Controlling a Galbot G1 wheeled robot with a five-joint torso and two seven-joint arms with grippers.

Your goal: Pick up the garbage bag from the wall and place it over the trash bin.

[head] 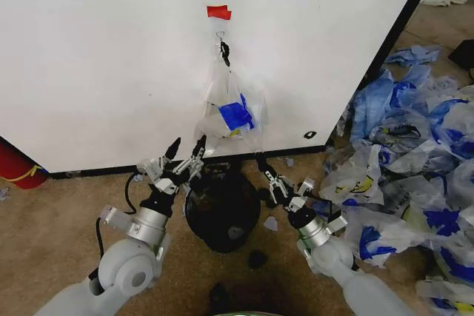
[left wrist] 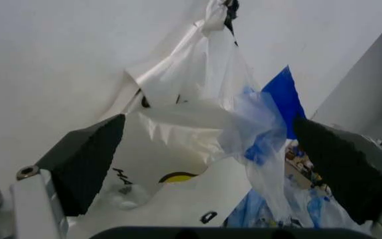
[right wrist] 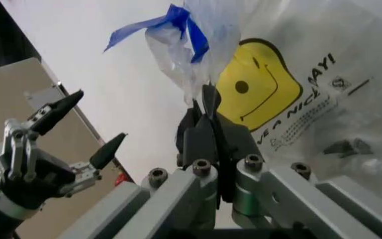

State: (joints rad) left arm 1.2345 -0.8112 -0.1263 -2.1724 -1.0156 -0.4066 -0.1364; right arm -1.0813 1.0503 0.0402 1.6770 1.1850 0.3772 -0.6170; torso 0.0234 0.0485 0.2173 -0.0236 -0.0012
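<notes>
The garbage bag (head: 233,112) hangs from a metal hook (head: 221,35) under a red tape piece on the white wall (head: 104,57). It is translucent white with a blue patch, and its yellow smiley face (right wrist: 257,84) faces my right wrist. Below it on the carpet stands the round black trash bin (head: 222,212). My left gripper (head: 187,150) is open at the bag's lower left corner, and the bag (left wrist: 204,114) shows between its black fingers (left wrist: 85,164). My right gripper (head: 264,164) is at the lower right corner, fingers together (right wrist: 203,107), pinching the bag's film.
A big heap of loose white and blue plastic bags (head: 415,146) covers the floor to the right. A red cylinder (head: 15,164) stands at the wall's left foot. Dark scraps (head: 257,259) lie on the carpet near the bin.
</notes>
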